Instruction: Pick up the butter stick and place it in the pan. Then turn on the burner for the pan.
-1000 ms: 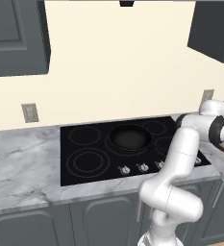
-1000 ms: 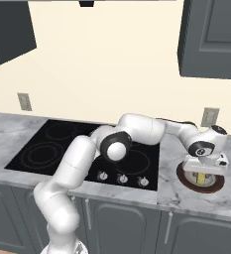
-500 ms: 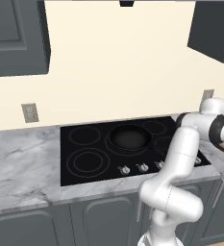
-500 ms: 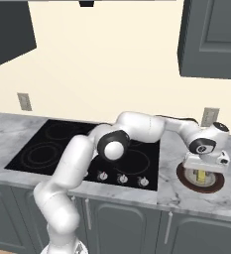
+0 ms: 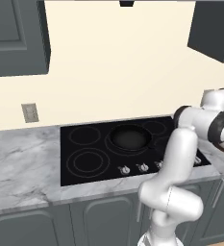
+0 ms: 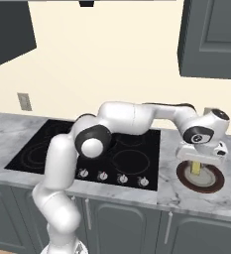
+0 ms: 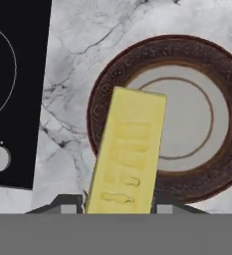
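The gripper [image 6: 198,167] is clamped on the butter stick [image 7: 128,153] and holds it above the brown-rimmed bowl [image 6: 213,182] on the marble counter [image 6: 196,198], right of the cooktop [image 6: 132,161]. The pan [image 5: 130,137] sits on the far middle burner [image 5: 114,150], well apart to the left, with the knobs [image 6: 102,175] along the near edge.

pale-yellow butter stick [image 7: 129,154], seemingly brown-rimmed bowl [image 7: 112,89]

One butter stick [image 7: 128,154] showing; one pan [image 5: 130,138]; one brown bowl [image 7: 174,115]; four knobs [image 6: 102,175] lining cooktop [image 6: 62,144] front; one wall outlet [image 5: 30,113].
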Robot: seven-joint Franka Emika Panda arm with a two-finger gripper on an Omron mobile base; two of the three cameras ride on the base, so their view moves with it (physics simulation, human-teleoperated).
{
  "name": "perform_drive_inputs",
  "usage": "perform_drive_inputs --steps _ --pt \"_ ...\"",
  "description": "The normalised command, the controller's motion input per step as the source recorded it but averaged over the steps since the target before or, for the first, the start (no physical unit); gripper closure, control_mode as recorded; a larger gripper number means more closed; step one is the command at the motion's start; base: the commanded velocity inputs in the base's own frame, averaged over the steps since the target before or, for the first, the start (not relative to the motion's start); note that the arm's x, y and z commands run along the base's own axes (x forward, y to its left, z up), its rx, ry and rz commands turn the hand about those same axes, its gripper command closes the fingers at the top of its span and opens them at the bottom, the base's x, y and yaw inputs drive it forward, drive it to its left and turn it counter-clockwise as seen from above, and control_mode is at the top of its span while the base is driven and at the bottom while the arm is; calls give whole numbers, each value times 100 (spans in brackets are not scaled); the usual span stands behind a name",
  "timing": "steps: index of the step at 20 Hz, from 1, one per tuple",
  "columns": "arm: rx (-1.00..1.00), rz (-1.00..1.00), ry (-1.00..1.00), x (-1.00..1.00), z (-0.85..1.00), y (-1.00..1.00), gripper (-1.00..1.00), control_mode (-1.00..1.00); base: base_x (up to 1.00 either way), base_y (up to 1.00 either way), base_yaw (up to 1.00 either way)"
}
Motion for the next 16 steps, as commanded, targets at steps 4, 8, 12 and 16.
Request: perform_drive_inputs --steps 4,8,12,16 --pt "-17 -3 -8 -50 43 95 100 -100 0 0 0" --pt "-18 0 -5 -36 32 100 100 -100 0 0 0" --pt "-13 0 -6 -9 43 99 100 -100 0 0 0" --pt "-6 0 -3 0 55 93 100 -100 0 0 0"
